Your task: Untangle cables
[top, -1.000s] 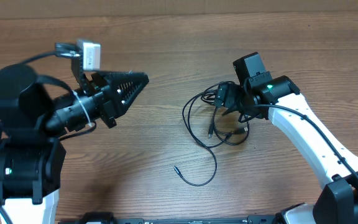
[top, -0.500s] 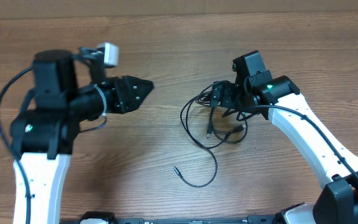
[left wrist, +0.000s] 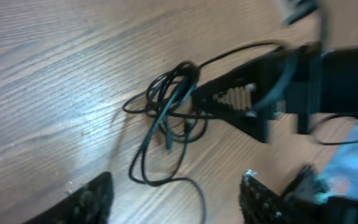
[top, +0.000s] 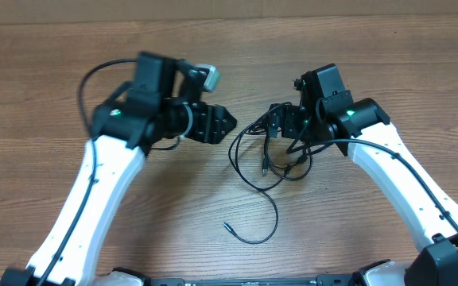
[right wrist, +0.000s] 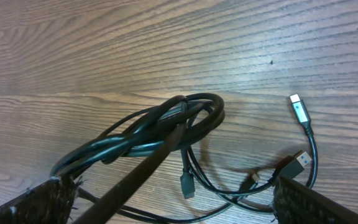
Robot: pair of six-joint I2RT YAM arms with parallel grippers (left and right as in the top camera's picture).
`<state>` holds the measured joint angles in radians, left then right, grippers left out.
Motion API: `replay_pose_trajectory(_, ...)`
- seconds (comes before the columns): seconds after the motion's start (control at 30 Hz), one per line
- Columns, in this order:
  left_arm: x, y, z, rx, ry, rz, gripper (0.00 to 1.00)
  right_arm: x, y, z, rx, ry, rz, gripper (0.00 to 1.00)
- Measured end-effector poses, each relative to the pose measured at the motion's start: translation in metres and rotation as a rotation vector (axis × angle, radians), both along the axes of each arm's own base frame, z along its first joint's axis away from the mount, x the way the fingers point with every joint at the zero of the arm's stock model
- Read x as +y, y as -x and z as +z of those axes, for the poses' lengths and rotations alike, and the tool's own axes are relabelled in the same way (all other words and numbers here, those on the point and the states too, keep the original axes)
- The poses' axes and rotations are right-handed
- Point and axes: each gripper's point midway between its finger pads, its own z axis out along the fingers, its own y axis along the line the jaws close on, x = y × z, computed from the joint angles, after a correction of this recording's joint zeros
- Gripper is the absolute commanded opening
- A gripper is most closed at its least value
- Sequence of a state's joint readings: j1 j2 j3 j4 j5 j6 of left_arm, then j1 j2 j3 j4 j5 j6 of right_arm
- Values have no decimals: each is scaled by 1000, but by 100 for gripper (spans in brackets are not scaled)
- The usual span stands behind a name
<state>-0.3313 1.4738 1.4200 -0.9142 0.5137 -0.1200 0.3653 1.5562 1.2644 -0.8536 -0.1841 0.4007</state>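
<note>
The cables (top: 265, 163) lay in a loose black tangle on the wooden table (top: 133, 48), right of the middle. Most of the loops were bunched at the far right end of the tangle. One long strand curved away toward the near side and ended in a small plug tip (top: 227, 225), apart from the rest.

My right gripper (top: 281, 123) was at the far right of the tangle, right at the bunched loops. Its fingers (right wrist: 48, 199) stood wide apart, and from my right wrist I saw the thick knot of cords lying between them on the wood. I could not tell whether either finger touched a cord. A silver plug (right wrist: 298, 107) and a darker plug (right wrist: 294, 163) lay on the right side of that knot.

My left gripper (top: 225, 121) pointed at the tangle from the left, just beside the outermost loop and not touching it. Its fingers (left wrist: 95, 199) were partly open with the loops of the tangle in view between them. It held nothing.
</note>
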Motion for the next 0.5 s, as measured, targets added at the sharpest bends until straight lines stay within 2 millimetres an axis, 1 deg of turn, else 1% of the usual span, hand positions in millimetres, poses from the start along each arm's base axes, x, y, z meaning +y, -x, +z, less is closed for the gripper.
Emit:
replay_pose_trajectory(0.03, -6, -1, -7, -3, -18, -26, 72, 0, 0, 1, -3, -3, 2, 100)
replay_pose_trajectory(0.17, -34, -10, -32, -59, -77, -144, 71, 1, 1, 2, -4, -5, 4, 100)
replay_pose_trajectory(0.23, -46, -15, -44, -86, -108, -183, 66, 1, 1, 2, -1, -8, 6, 100)
replay_pose_trajectory(0.33, -57, -22, -59, -115, -147, -215, 59, 1, 2, 2, 1, -7, 7, 100)
replay_pose_trajectory(0.4, -60, -27, -64, -136, -167, -220, 43, -1, 2, 1, 5, -3, 2, 100)
replay_pose_trajectory(0.5, -58, -37, -66, -179, -200, -208, 4, -1, 2, 1, 4, -6, 3, 100)
